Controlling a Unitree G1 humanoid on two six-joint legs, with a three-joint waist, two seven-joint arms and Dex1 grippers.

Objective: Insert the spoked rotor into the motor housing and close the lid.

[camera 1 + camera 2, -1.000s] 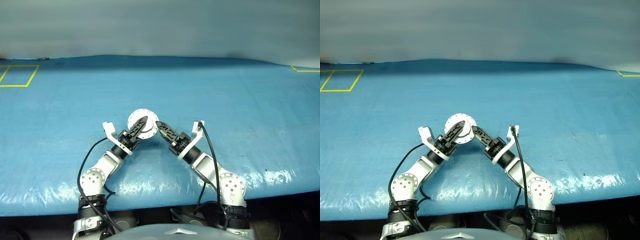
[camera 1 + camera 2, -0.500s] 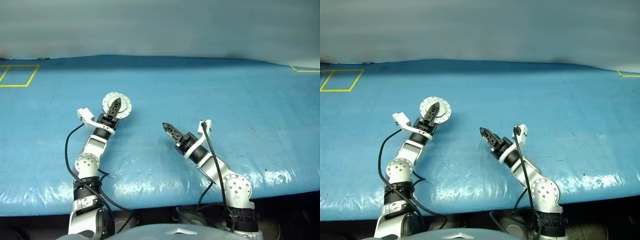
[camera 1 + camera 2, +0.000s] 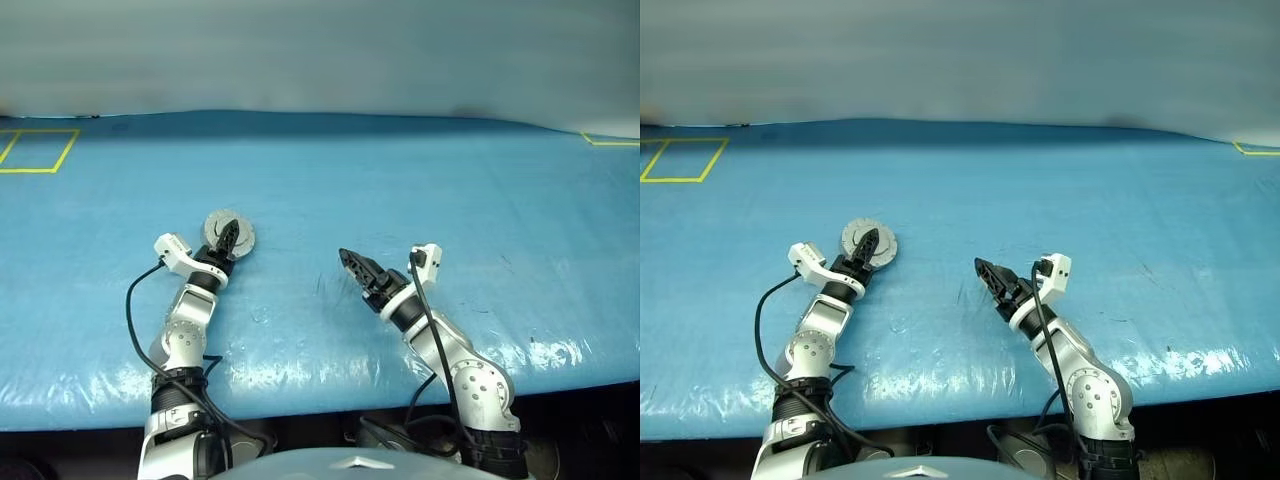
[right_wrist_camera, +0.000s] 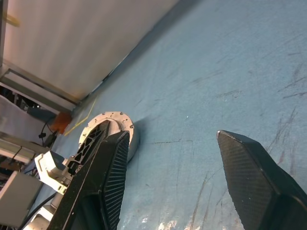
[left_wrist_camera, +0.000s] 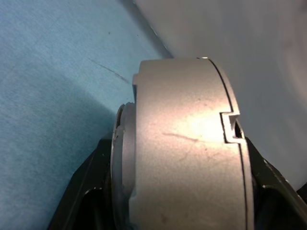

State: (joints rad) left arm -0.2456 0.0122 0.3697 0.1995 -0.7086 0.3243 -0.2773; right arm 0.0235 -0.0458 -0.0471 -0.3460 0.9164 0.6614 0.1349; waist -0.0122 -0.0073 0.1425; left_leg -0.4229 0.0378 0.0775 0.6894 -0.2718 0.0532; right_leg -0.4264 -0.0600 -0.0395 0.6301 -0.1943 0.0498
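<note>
— Table (image 3: 420, 180)?
— One, covered in a glossy blue sheet, creased, glare along the near edge.
— Markings?
— Yellow tape outline (image 3: 38, 150) at the far left, another tape corner (image 3: 610, 138) at the far right.
— Behind?
— Plain pale wall (image 3: 320, 50).

motor housing (image 3: 229, 234) on table (image 3: 420, 190) — left, right fingers (image 3: 352, 264) apart

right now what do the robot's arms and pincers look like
Both arms are silver-grey metal with round joint housings and black wrist collars. Each ends in a left pincer or right pincer of two black, textured, tapered fingers, with a white bracket at the wrist and a black cable looping alongside.
</note>
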